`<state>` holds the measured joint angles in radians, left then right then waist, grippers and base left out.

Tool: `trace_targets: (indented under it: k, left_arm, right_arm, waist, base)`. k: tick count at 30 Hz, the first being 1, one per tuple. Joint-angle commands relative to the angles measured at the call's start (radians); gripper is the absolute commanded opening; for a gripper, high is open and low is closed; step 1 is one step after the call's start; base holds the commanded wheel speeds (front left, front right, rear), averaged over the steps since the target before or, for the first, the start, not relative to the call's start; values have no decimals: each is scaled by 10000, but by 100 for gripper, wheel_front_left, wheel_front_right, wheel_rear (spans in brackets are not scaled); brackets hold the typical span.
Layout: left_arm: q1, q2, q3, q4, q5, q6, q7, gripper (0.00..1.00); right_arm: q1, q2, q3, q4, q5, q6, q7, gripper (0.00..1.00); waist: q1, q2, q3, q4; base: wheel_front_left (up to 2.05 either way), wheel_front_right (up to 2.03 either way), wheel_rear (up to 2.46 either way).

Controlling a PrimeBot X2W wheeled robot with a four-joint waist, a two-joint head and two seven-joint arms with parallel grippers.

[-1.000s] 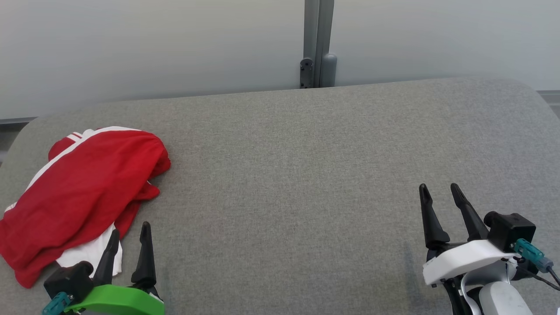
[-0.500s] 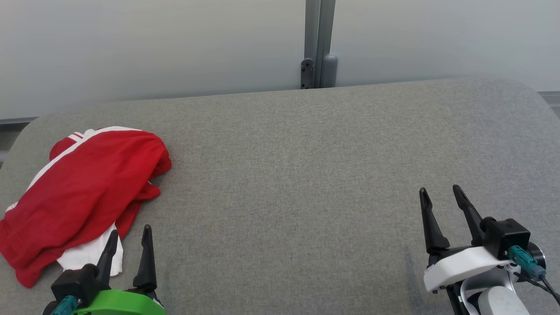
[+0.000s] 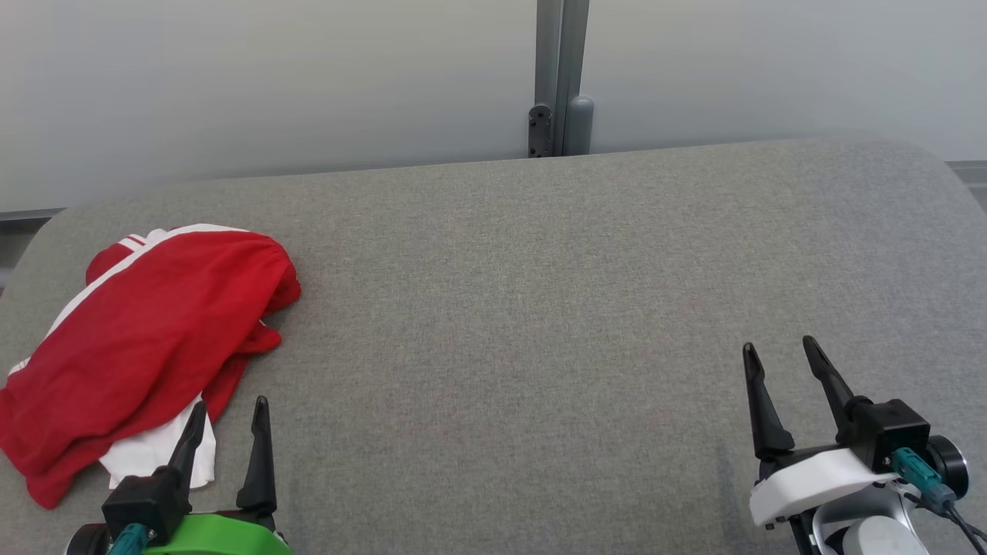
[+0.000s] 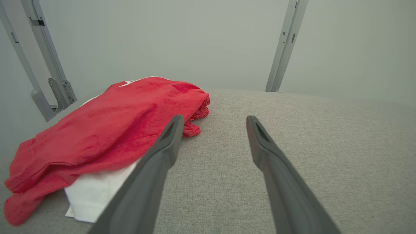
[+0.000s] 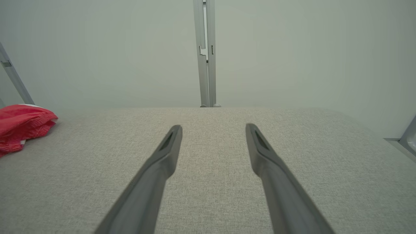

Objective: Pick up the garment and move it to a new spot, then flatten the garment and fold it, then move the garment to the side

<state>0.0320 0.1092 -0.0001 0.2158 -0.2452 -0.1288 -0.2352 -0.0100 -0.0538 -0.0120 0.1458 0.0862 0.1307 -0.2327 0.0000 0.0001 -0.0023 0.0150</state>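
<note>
At near left, garment (image 3: 146, 339) is seen bunched beside released left gripper (image 3: 230, 405); right gripper (image 3: 779, 345) released too. Only one layer may be caught.

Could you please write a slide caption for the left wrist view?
Open left hand poised beside a crumpled red-and-white garment on the grey fabric surface.
</note>
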Motion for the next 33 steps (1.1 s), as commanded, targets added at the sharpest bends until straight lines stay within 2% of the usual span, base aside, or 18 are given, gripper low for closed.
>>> trace_targets:
  k: [1,15,33]
  left_arm:
    - [125,89,37,-56,202,-29,-81,100]
    - [146,64,75,15,976,-33,-327,100]
    - [61,63,-83,107,793,-33,-308,100]
  right_arm:
    - [95,-14,-27,7,-243,0,-110,100]
    - [230,24,-60,61,-940,1,-357,100]
    - [296,30,-40,75,-692,1,-340,100]
  waist:
    - [0,-1,-1,-1]
    - [0,-1,44,4]
    - [0,-1,24,221]
  base:
    - [0,0,0]
    - [0,0,0]
    - [0,0,0]
